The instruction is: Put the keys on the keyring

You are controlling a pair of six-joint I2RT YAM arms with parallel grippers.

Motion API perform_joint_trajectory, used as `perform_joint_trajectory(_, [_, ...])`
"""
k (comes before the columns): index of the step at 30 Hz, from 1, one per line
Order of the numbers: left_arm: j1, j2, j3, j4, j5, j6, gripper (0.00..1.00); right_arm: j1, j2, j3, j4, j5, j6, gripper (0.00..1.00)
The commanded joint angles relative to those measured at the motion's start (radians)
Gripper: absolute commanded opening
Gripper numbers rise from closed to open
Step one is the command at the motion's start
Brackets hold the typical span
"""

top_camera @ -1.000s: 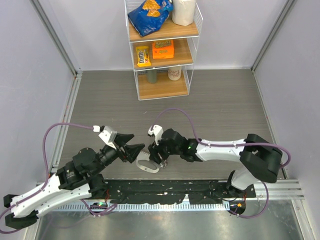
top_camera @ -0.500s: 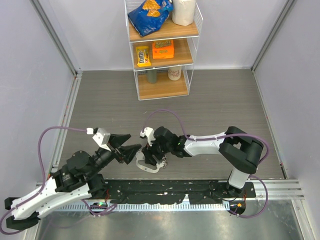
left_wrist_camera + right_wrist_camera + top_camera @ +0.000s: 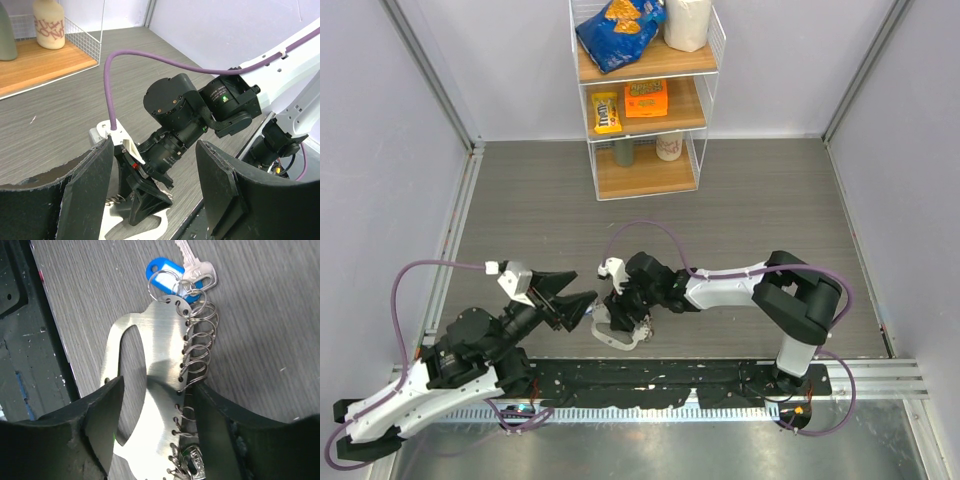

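While the right gripper (image 3: pixel 157 400) hangs with jaws spread astride a flat keyring plate (image 3: pixel 150 340) lying on the table (image 3: pixel 260 330), the plate's split rings (image 3: pixel 199 335) carry one silver key (image 3: pixel 197 270) and a blue tag (image 3: pixel 159 274) at the end; left gripper (image 3: pixel 155 150) nearby, fingers apart, empty.

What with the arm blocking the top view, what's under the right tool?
A flat metal plate, split rings along one edge; blue tag and silver key at one end. The other end runs between the fingers of the right tool.
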Motion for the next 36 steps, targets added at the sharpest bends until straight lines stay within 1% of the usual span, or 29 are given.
perform_joint_trajectory(1, [0.001,-0.015,-0.007,0.01,-0.012,-0.007,0.72,0.001,0.013,0.02,-0.071,-0.038,-0.014,0.58])
perform_joint_trajectory(2, [0.001,-0.019,-0.009,0.012,-0.012,-0.008,0.72,0.003,0.011,0.02,-0.079,-0.035,-0.012,0.52])
perform_joint_trajectory(4, [0.001,-0.022,-0.013,0.01,-0.012,-0.008,0.72,0.001,0.008,0.017,-0.082,-0.036,-0.007,0.45])
perform_joint_trajectory(7, [0.001,-0.025,-0.013,0.01,-0.014,-0.01,0.72,0.001,-0.002,0.014,-0.08,-0.038,0.0,0.38])
perform_joint_trajectory(9, [0.003,-0.027,-0.013,0.01,-0.014,-0.01,0.72,0.001,-0.009,0.019,-0.08,-0.041,0.011,0.31])
perform_joint_trajectory(11, [0.001,-0.03,-0.015,0.012,-0.014,-0.01,0.72,0.001,-0.013,0.02,-0.074,-0.045,0.02,0.21])
perform_joint_trajectory(12, [0.001,-0.029,-0.015,0.012,-0.014,-0.012,0.72,0.001,-0.024,0.022,-0.073,-0.047,0.029,0.19])
perform_joint_trajectory(14, [0.001,-0.03,-0.013,0.01,-0.014,-0.012,0.72,0.001,-0.045,0.023,-0.067,-0.059,0.042,0.12])
perform_joint_trajectory(15, [0.003,-0.029,-0.015,0.01,-0.014,-0.013,0.72,0.001,-0.054,0.022,-0.059,-0.065,0.045,0.06])
perform_joint_trajectory(21, [0.001,-0.039,-0.004,-0.005,-0.021,-0.015,0.72,0.001,-0.157,0.0,-0.024,-0.073,0.091,0.05])
perform_joint_trajectory(25, [0.001,-0.058,0.01,-0.013,-0.021,-0.015,0.72,0.001,-0.249,-0.027,0.013,-0.044,0.12,0.05])
perform_joint_trajectory(36, [0.003,-0.107,0.033,-0.011,0.012,-0.033,0.72,0.001,-0.538,-0.067,0.082,0.138,0.186,0.05])
